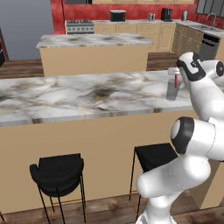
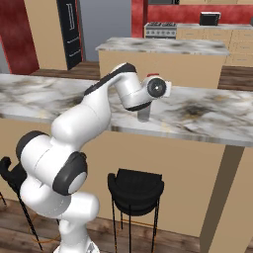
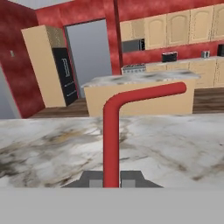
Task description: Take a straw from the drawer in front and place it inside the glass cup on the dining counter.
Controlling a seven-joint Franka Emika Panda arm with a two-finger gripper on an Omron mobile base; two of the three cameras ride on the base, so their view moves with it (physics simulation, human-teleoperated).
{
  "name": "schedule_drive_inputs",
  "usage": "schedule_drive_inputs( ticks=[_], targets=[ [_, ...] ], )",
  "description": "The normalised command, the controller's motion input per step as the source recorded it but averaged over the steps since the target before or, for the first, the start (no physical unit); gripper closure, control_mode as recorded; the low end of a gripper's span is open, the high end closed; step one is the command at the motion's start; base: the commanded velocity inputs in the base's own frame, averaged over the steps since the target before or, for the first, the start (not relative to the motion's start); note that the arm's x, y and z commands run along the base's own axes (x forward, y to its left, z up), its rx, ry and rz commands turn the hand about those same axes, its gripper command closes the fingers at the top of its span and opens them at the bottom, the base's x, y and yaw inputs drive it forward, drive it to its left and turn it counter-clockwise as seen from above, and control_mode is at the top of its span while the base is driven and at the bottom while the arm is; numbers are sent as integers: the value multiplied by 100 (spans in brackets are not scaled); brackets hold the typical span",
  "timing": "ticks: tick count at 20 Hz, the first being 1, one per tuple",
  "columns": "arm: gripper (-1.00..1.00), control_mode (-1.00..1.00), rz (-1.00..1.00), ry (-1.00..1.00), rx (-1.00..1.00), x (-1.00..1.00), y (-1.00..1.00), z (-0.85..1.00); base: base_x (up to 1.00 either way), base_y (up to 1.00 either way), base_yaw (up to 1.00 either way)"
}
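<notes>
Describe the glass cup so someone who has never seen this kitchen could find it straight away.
Start at the dining counter, the long marble top with two black stools below. Near its right end in the left base view, beside the robot's white arm, stands the glass cup. It is a small, clear greyish tumbler with the red straw poking above it.

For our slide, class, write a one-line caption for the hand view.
Jaws open around a bent red straw above the marble dining counter, kitchen island behind.

We see the thin red bent straw (image 1: 176, 79) upright in the clear greyish glass cup (image 1: 173, 90) — on the veined marble dining counter (image 1: 65, 98), straight ahead.
</notes>
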Motion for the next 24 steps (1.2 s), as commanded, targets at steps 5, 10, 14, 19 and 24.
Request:
schedule_drive_inputs(
  ticks=[5,10,14,19,24],
  targets=[
    [100,-100,-1,0,0,1,2,0,0,0,0],
    [100,-100,-1,2,0,1,5,0,0,0,0],
    [-100,-100,-1,1,0,0,17,0,0,0,0],
    [-100,-100,-3,2,0,0,10,0,0,0,0],
    [-100,-100,-5,0,0,0,0,2,0,0,0]
  ],
)
